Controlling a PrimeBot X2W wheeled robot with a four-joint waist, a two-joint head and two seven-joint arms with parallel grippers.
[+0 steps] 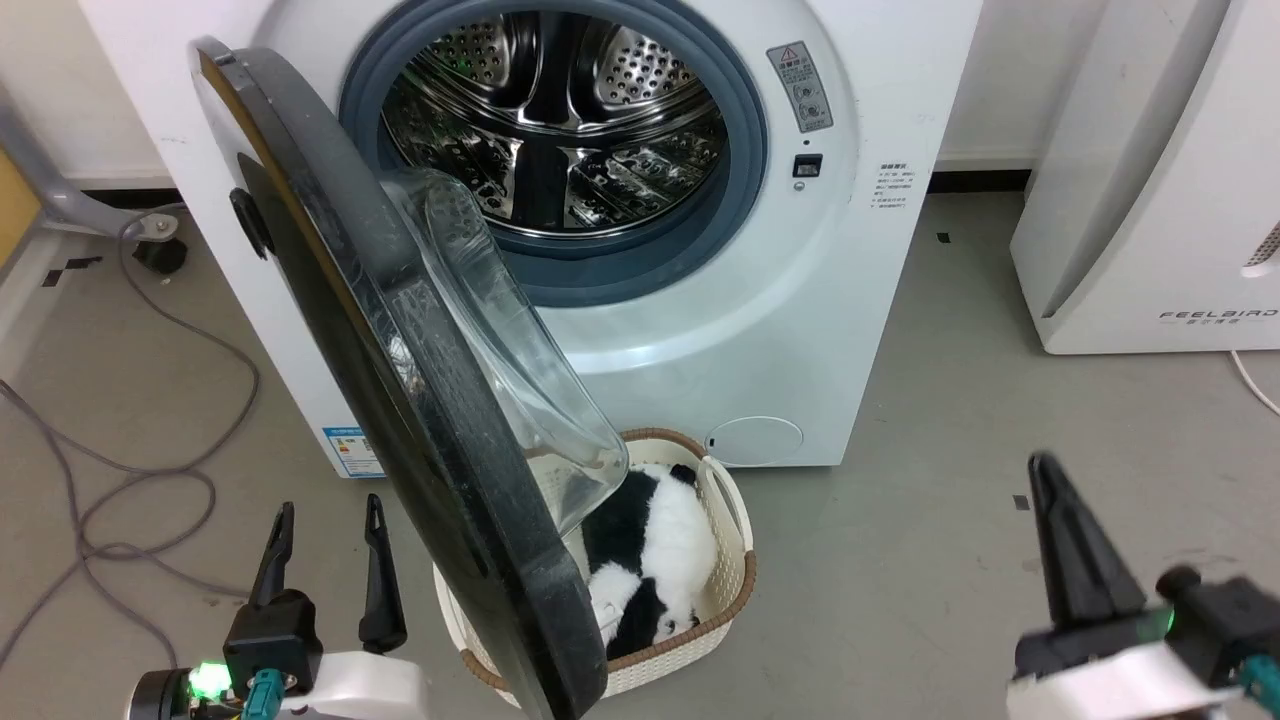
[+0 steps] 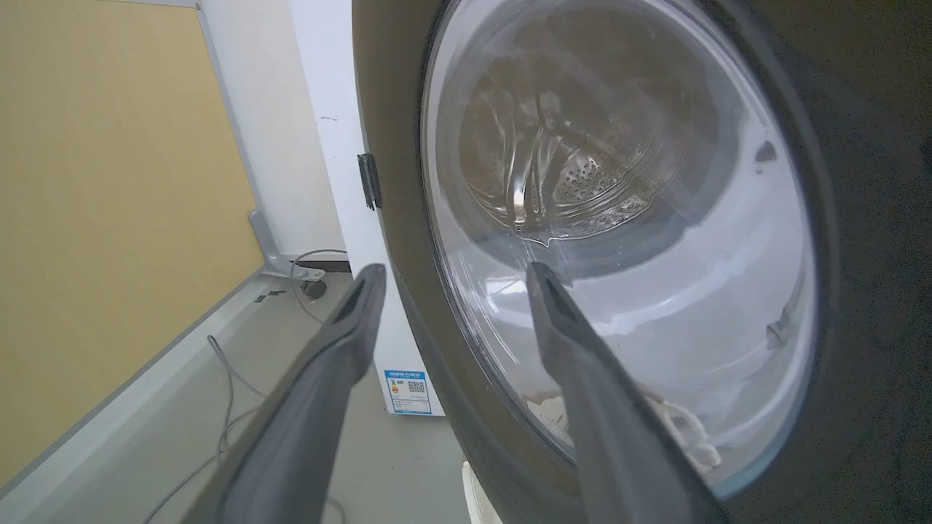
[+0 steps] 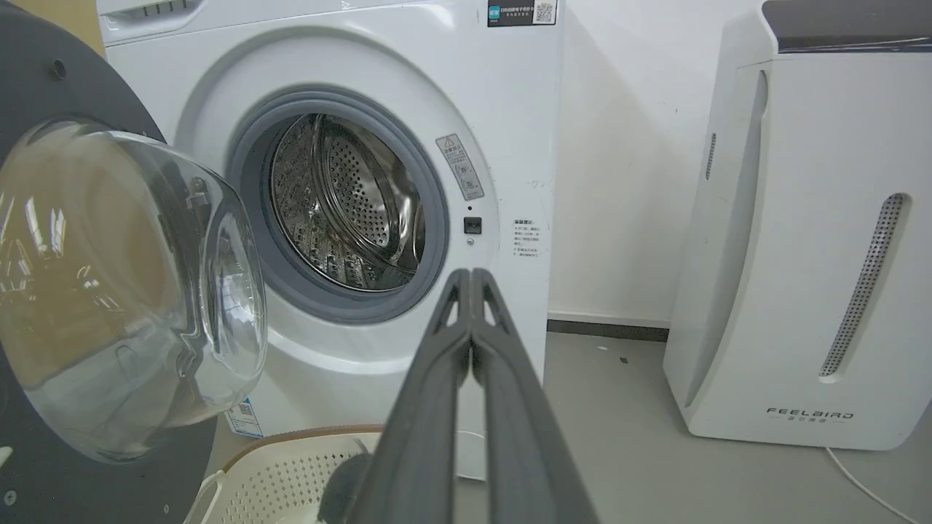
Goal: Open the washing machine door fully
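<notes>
A smooth grey floor [image 1: 950,560] carries a white front-loading washing machine [image 1: 700,330] and a tall white FEELBIRD appliance [image 1: 1150,250] along its back edge. A cream woven plastic basket [image 1: 735,560] with a brown rim sits just before the machine, and loose grey cables [image 1: 150,471] loop near the left edge.

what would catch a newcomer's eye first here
The big black door with its glass bowl, swung out from the washing machine at centre left, baring the steel drum. Below it sits a basket holding a black-and-white plush.
</notes>
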